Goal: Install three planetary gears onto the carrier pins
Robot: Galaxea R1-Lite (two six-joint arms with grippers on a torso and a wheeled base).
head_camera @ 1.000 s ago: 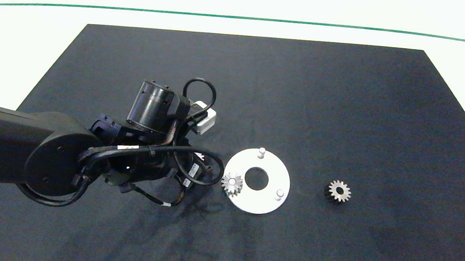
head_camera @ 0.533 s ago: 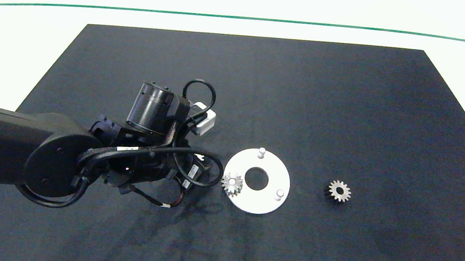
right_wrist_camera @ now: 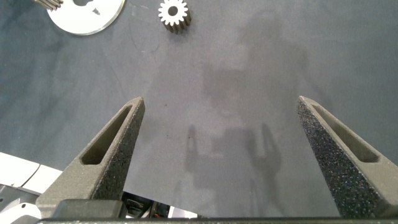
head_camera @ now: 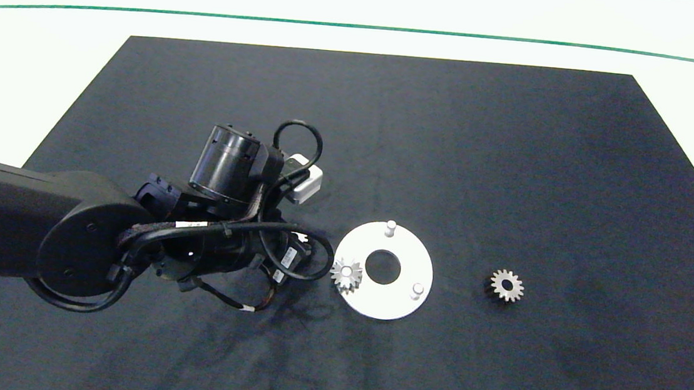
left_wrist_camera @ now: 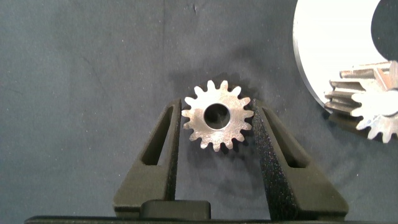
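Observation:
The white disc [head_camera: 403,303] lies mid-mat with two bare carrier pins [head_camera: 390,227] [head_camera: 418,289]. One planetary gear [head_camera: 346,275] sits on the third pin at the disc's left rim, seen also at the right edge of the left wrist view. A second gear [head_camera: 507,285] lies loose on the mat to the disc's right. Just left of the disc a third gear [left_wrist_camera: 199,118] lies flat on the mat, with my left gripper [left_wrist_camera: 217,111] closed against its teeth on both sides; the wrist hides it in the head view. My right gripper [right_wrist_camera: 221,102] hangs wide open over bare mat at the near right.
A black mat [head_camera: 390,130] covers the white table, whose bare surface shows beyond the mat's far and side edges. A green line [head_camera: 362,26] runs across the far side. The left arm's cables [head_camera: 291,259] loop close to the disc's left rim.
The left wrist has shifted very slightly toward the near side. The disc and both gears visible in the head view have not moved.

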